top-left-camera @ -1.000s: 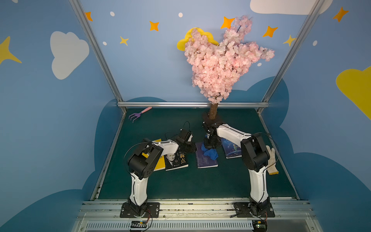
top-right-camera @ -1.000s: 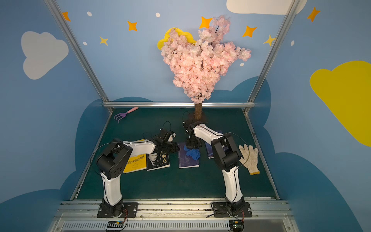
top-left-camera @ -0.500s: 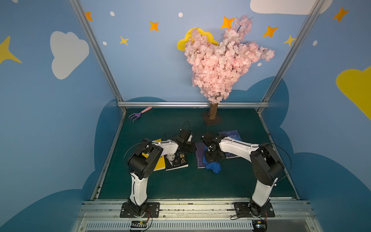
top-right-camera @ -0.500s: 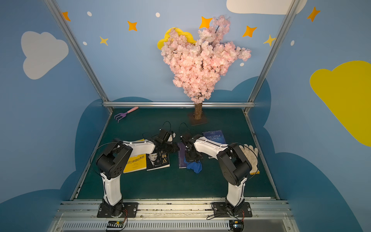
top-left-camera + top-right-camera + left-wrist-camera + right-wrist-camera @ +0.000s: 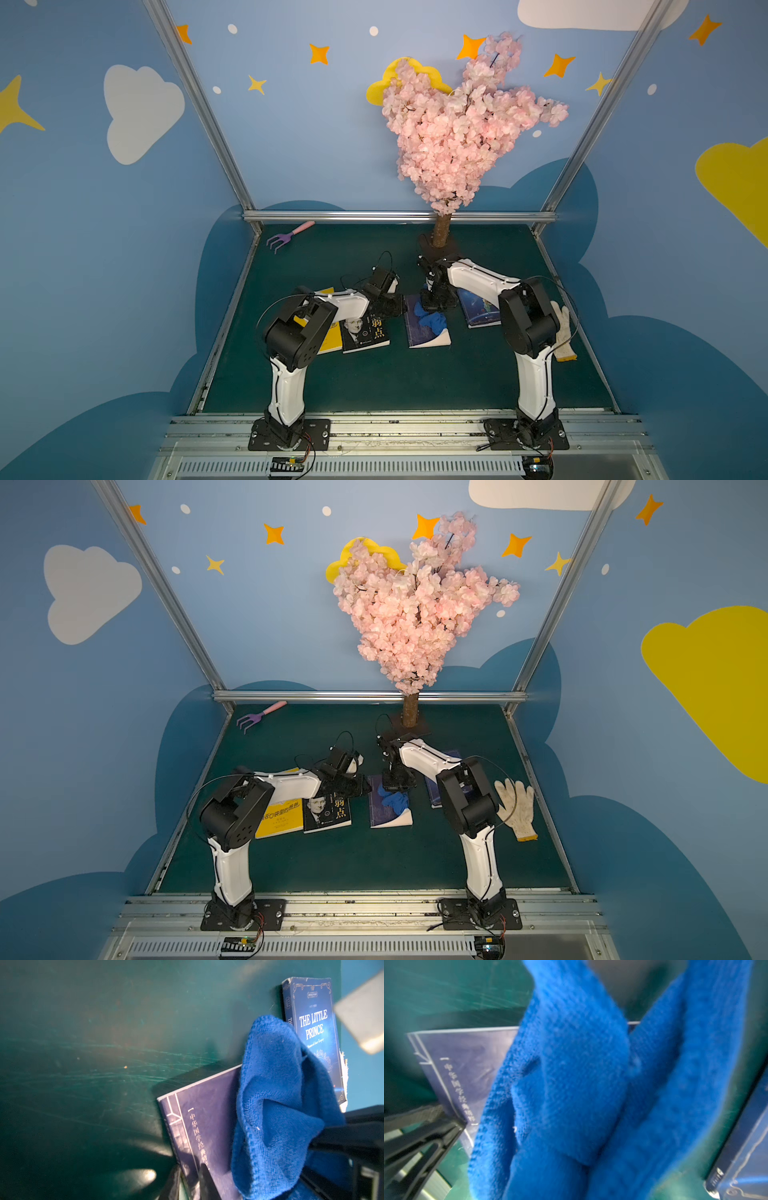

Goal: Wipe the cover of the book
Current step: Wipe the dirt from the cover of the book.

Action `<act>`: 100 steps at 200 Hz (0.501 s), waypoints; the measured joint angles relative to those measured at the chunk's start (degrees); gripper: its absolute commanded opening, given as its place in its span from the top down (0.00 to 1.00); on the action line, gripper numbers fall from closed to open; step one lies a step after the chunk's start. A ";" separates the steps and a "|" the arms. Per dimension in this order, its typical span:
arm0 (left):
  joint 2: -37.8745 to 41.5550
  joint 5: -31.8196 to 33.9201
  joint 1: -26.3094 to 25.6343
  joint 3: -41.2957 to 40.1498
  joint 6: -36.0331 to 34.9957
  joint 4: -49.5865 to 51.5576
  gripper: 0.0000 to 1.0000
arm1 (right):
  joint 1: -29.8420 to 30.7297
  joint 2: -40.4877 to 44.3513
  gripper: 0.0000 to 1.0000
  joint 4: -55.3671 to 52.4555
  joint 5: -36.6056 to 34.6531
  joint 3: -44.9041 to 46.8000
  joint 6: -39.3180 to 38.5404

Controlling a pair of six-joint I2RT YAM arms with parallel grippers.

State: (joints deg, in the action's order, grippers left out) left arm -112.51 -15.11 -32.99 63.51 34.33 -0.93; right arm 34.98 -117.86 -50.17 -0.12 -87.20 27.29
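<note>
Where the green mat (image 5: 374, 382) spreads between the two arms, four books lie flat in a loose row. From the robot's left to right they are one yellow book (image 5: 280, 818), one black book (image 5: 365, 332) with a portrait on its cover, one dark purple book (image 5: 419, 336) and one blue book (image 5: 313, 1026) titled The Little Prince. The dark purple book is the third in the row and sits near the middle of the mat, between the black book and the blue book. A single blue cloth (image 5: 430, 321) lies bunched on the far half of its cover.

The right gripper (image 5: 434, 307) points down over that book, its jaws pinched tight on the top of the blue cloth, which hangs from it onto the cover in the right wrist view. The left gripper (image 5: 190, 1180) reaches in low from the side, its two fingers (image 5: 207, 1180) close together with the spine edge of the dark purple book between them. It appears to clamp that edge, though the fingertips are blurred.

One white glove (image 5: 515, 806) lies past the right arm, one purple rake (image 5: 286, 237) sits at the far left corner, and one pink blossom tree (image 5: 461, 137) stands at the back.
</note>
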 measured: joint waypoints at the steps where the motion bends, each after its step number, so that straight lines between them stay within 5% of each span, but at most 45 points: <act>1: 0.00 0.00 0.00 0.00 0.00 0.00 0.79 | 0.00 0.28 1.00 0.42 0.02 0.46 0.00; 49: 0.00 -0.13 0.07 0.00 -0.02 0.00 0.79 | 2.32 11.23 1.00 9.51 -0.31 16.87 1.22; 100: 0.00 -0.26 0.07 0.00 -0.02 0.00 0.79 | 2.23 10.19 1.00 7.82 -0.63 14.58 1.18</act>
State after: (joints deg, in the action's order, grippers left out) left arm -112.51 -15.38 -32.93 63.51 34.30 -0.93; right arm 37.21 -107.68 -42.35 -0.75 -72.62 28.47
